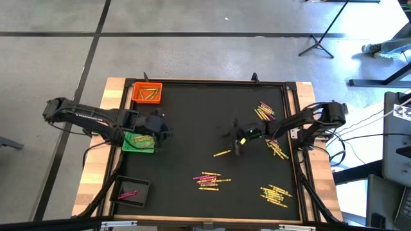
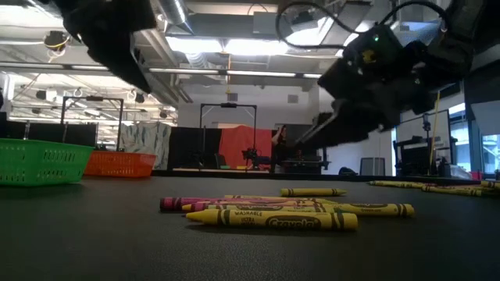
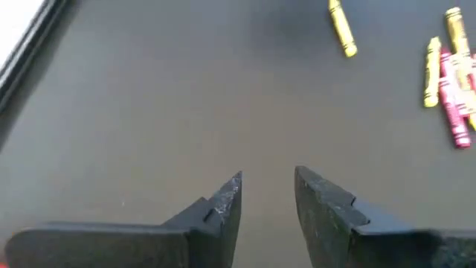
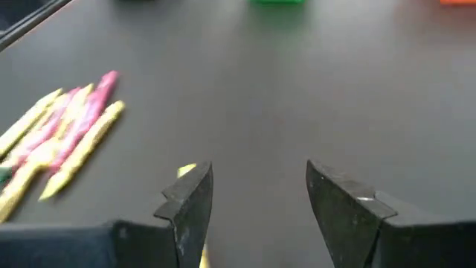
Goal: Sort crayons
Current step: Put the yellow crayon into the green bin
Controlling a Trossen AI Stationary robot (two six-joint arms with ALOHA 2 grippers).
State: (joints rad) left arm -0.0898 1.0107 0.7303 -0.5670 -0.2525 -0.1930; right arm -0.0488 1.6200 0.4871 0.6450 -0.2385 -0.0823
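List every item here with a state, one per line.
Left tool: open, empty, by the green tray.
Right tool: open, empty, above the mat.
Orange tray: holds crayons.
Black tray: holds pink crayons.
Loose crayons: scattered, unsorted.

- Trays: three — orange tray [image 1: 147, 92], green tray [image 1: 139, 142], black tray [image 1: 130, 191].
- Arms: two, one gripper each.
- Loose crayon clusters [image 1: 212, 179]: four; single yellow crayon [image 1: 222, 153]: one. Individual crayons too small to count.
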